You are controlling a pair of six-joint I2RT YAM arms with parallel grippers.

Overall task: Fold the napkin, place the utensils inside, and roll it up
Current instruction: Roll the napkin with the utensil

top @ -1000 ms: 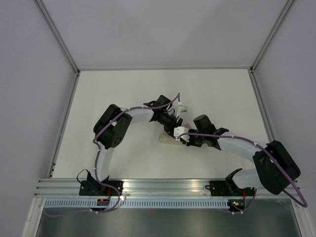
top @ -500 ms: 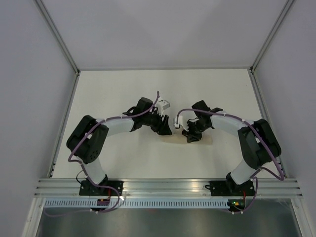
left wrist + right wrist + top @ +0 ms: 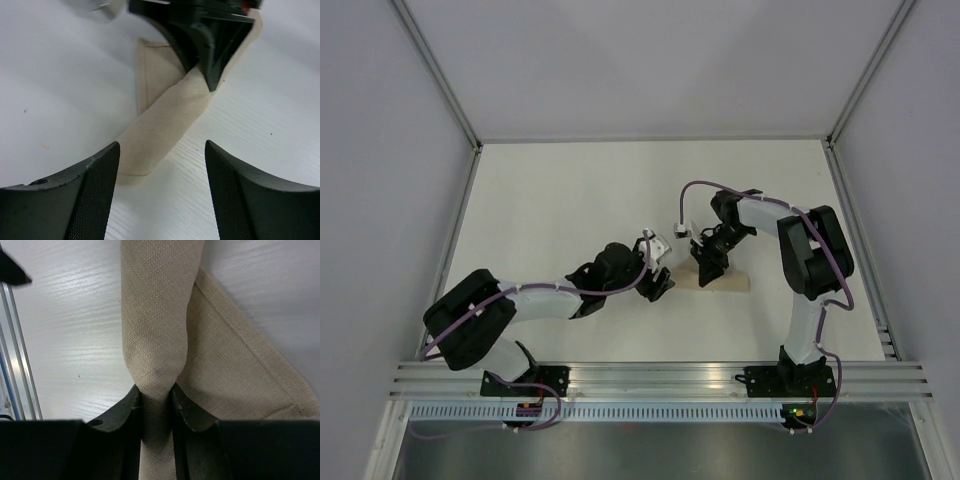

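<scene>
The napkin (image 3: pixel 155 315) was tan, coarse-woven cloth rolled into a soft tube, with a hemmed corner flap flat beside it. It lay on the white table (image 3: pixel 570 190), right of centre. The right gripper (image 3: pixel 156 390) pinched the roll and partly hid it from above. The left gripper (image 3: pixel 160 145) gaped at the roll's near end.

text: none legible | top view: no readable writing, labels or numbers | left wrist view: none readable | right wrist view: none readable | brands/signs: none readable
</scene>
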